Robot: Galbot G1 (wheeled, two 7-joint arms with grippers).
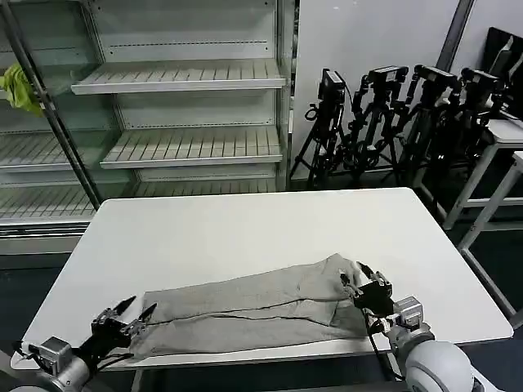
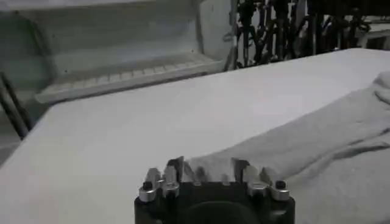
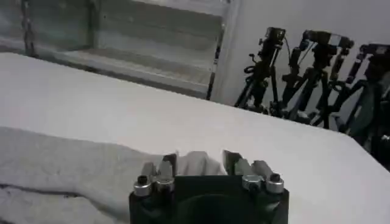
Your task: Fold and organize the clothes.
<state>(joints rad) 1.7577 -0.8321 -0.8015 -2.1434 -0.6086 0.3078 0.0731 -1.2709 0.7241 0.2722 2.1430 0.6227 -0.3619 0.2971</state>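
- Lying along the near edge of the white table (image 1: 245,220), the grey shirt (image 1: 253,306) is folded into a long, narrow band that runs from my left side to my right, with a lengthwise crease through its middle.
- Its chest print and collar are folded out of sight, so I cannot tell which way it faces; I also cannot tell whether this is one garment or more.
- My left gripper (image 1: 131,314) sits at the band's left end, fingers spread, with the cloth edge reaching in between them; whether the tips touch the fabric I cannot tell.
- From my left wrist the fingers (image 2: 175,168) stand apart with grey cloth between them.
- My right gripper (image 1: 357,278) is at the bunched right end of the band, fingers spread as well, a hump of cloth between them.
- From my right wrist the fingers (image 3: 231,159) stand open around that raised fold, though contact is hard to make out.
- Beyond the table stand white shelves (image 1: 180,77), with a yellow-green rag (image 1: 20,86) hanging at their left, cut by the frame edge.
- To the right, a cluster of black tripods (image 1: 392,114) stands against the wall.
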